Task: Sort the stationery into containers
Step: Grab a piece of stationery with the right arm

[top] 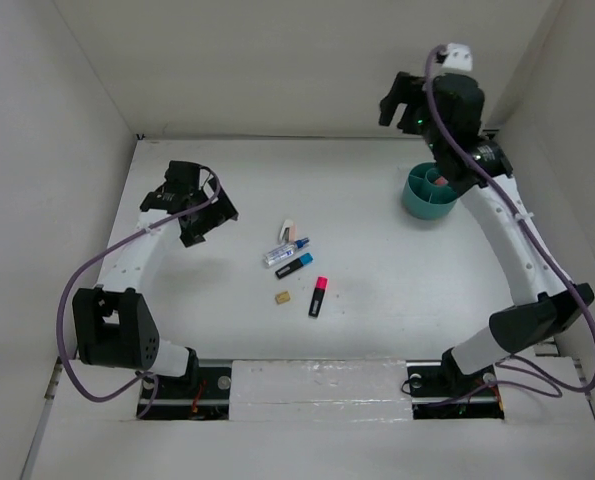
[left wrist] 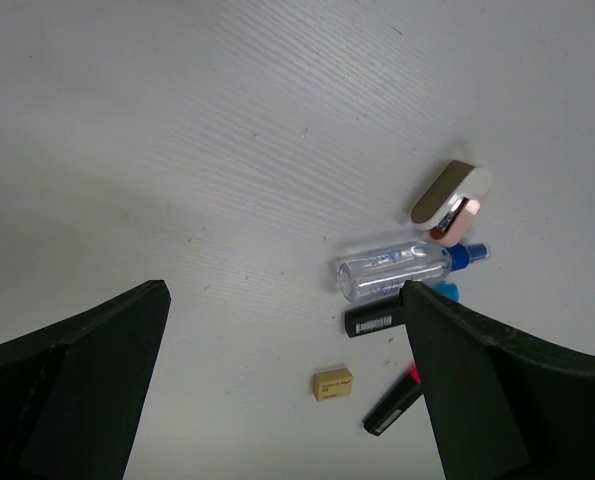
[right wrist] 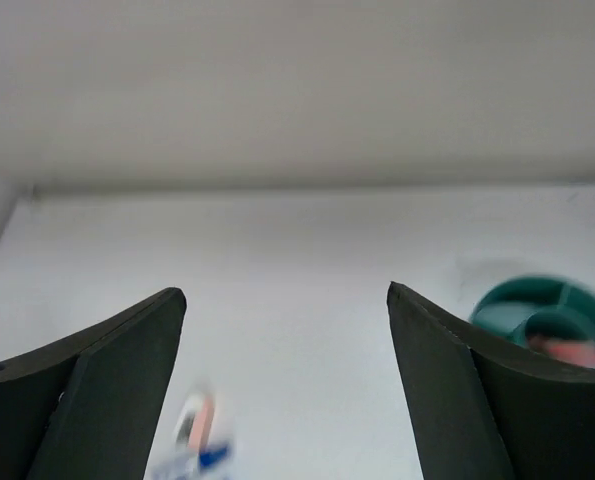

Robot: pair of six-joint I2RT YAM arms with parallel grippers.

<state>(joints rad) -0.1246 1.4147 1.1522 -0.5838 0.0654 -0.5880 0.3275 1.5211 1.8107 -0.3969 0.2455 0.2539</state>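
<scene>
Round teal plastic cup with inner dividers [top: 417, 208], standing on the white table [top: 377, 330] near its far right corner. Thin pink pens [top: 439, 178] lie inside it; which compartment holds them cannot be told.

Five pieces of stationery lie loose about the middle of the table, well apart from the cup:
- a white and pink stapler, the one closest to the far edge;
- a clear blue-capped tube [left wrist: 392, 272], just beside the stapler;
- a black highlighter with a blue cap [left wrist: 375, 320], alongside the tube;
- a small tan block [left wrist: 333, 383], toward the near edge;
- a black highlighter with a pink cap [top: 318, 296], near the block but not touching it.

The sorting is judged to be partly done: the pens are in the cup, and these five items have not yet been put into it.

The left gripper [top: 189, 212] hangs over the table between the loose items and the left edge. Its jaws are spread wide, with nothing between them and nothing touched. Its wrist view looks down on the cluster.

The right gripper [top: 402, 108] is raised high over the far edge, close to the cup. Its jaws stand well apart and empty. In its wrist view the cup shows blurred at lower right, partly hidden by the right jaw.
</scene>
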